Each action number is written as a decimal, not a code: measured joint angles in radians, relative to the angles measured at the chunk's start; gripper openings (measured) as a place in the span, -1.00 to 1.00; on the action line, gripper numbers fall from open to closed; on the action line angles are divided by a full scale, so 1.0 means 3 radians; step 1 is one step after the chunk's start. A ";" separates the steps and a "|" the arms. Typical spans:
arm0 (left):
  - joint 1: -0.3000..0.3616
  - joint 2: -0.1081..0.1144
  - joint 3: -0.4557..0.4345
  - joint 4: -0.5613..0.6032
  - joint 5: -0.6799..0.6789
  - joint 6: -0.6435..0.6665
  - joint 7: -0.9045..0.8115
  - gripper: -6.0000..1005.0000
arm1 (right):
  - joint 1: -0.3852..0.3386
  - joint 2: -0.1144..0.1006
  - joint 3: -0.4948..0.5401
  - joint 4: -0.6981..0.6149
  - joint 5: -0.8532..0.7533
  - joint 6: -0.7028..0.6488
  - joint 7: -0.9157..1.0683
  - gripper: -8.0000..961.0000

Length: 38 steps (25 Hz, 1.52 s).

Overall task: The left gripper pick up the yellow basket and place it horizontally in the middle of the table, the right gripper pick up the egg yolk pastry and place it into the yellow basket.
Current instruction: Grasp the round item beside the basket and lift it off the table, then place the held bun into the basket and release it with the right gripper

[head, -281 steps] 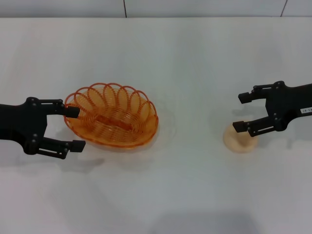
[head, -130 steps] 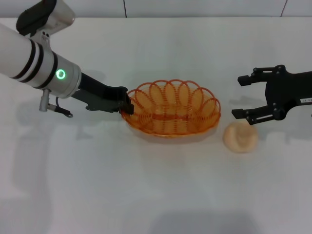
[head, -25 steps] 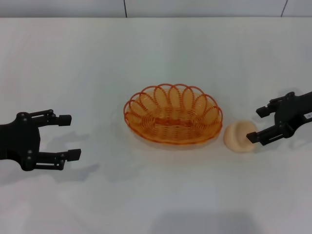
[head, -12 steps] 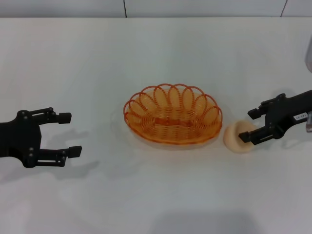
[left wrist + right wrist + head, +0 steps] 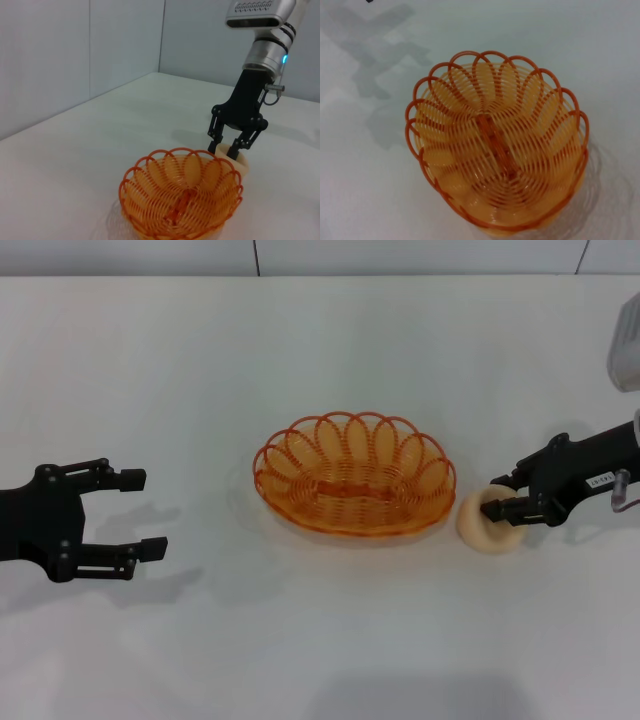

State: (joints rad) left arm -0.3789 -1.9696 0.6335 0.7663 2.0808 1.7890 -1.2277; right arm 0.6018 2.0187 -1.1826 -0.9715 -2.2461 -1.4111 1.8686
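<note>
Left gripper (image 5: 136,512) sits way out at 9 o'clock on the table (image 5: 320,660), fingers spread and holding nothing, well clear of everything. The basket (image 5: 355,474) is dead center, flat, with its long axis running 9-to-3, so that half of the job looks done to me.

The bit that matters is over at 3 o'clock: the pastry (image 5: 488,520) sits just beside the basket's right end, and the right gripper (image 5: 504,495) is down over it. From the left wrist view its fingers straddle the pastry's edge, one inside the hollow and one outside, but I can't tell if they've actually clamped yet. That arm is by far the nearer one. I'd guess the coming move is just a short hop toward 9 o'clock, lifting enough to clear the looped rim.
</note>
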 joint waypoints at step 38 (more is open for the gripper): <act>0.0169 -0.0041 0.0013 0.0176 -0.0002 0.0188 0.0195 0.75 | -0.0070 0.0008 -0.0279 -0.0277 0.1574 0.0014 -0.0108 -0.91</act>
State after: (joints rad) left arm -0.3283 -1.9819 0.6373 0.8193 2.0802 1.8455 -1.1691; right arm 0.5809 2.0210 -1.2662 -1.0548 -1.7740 -1.4069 1.8362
